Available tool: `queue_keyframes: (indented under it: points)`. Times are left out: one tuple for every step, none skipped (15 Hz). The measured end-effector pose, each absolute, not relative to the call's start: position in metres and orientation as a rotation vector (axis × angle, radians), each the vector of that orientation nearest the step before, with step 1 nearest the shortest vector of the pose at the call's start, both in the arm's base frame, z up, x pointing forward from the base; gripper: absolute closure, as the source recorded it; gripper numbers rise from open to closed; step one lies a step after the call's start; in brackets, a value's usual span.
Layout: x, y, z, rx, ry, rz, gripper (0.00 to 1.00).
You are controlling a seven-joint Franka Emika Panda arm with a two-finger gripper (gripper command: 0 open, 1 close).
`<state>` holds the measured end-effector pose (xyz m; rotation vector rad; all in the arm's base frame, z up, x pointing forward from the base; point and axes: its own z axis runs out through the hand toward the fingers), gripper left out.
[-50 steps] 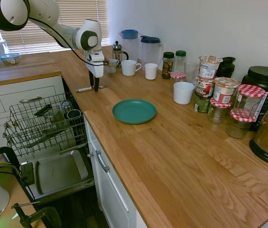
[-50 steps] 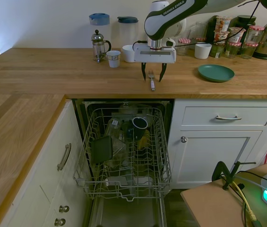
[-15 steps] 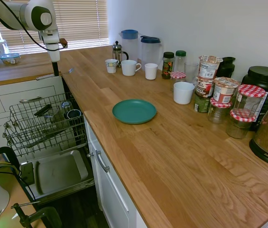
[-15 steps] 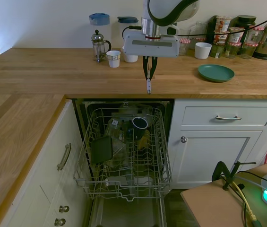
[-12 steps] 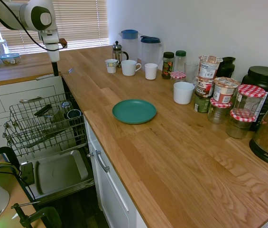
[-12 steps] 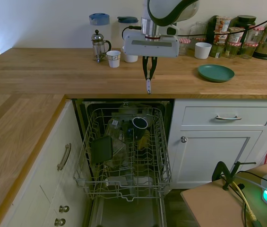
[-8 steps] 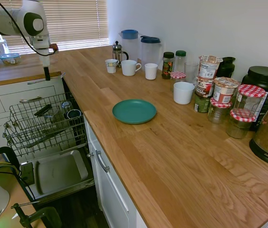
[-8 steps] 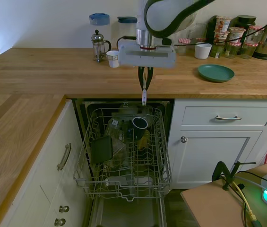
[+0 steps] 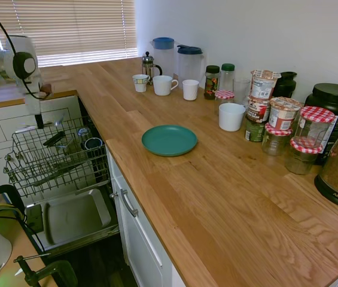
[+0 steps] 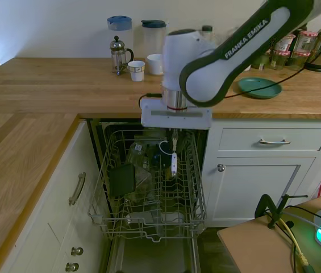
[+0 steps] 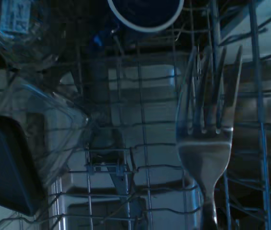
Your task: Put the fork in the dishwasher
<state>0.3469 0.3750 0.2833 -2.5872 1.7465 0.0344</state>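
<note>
Change: the white arm's two-finger gripper (image 10: 174, 135) had left the wooden worktop (image 10: 63, 85) and come down over the open dishwasher's grey wire rack (image 10: 115, 207).
Claw: clamped on the slim silver metal fork (image 10: 173, 163), held roughly level.
Fork: hanging just above the rack's far middle, near the dark mug (image 11: 145, 12).
Meaning: probably only lowering and release remained.

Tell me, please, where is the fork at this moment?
In the second exterior view the fork is held roughly level in the closed jaws of the gripper, over the pulled-out rack of the dishwasher, near a dark mug.
</note>
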Motion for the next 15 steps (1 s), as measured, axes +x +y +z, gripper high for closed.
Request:
queue_keyframes:
  points:
    - [0.345, 0.377, 0.266, -2.593, 1.752, 0.039, 1.00]
    - [0.344, 0.378, 0.250, -2.600, 1.758, 0.047, 1.00]
    - [0.344, 0.377, 0.235, -2.608, 1.771, 0.052, 1.00]
    - [0.344, 0.375, 0.220, -2.615, 1.788, 0.052, 1.00]
    - [0.345, 0.373, 0.208, -2.619, 1.802, 0.057, 1.00]
    - [0.345, 0.372, 0.198, -2.628, 1.809, 0.059, 1.00]
    - [0.345, 0.371, 0.188, -2.636, 1.815, 0.062, 1.00]
    - [0.346, 0.371, 0.179, -2.643, 1.820, 0.068, 1.00]
    - [0.348, 0.372, 0.170, -2.649, 1.823, 0.071, 1.00]
    - [0.350, 0.372, 0.161, -2.650, 1.827, 0.075, 1.00]
    - [0.353, 0.371, 0.154, -2.651, 1.838, 0.076, 1.00]
    - [0.357, 0.369, 0.146, -2.646, 1.849, 0.075, 1.00]
    - [0.359, 0.367, 0.138, -2.642, 1.859, 0.075, 1.00]
    - [0.362, 0.365, 0.131, -2.636, 1.868, 0.075, 1.00]
    - [0.364, 0.363, 0.123, -2.631, 1.874, 0.074, 1.00]
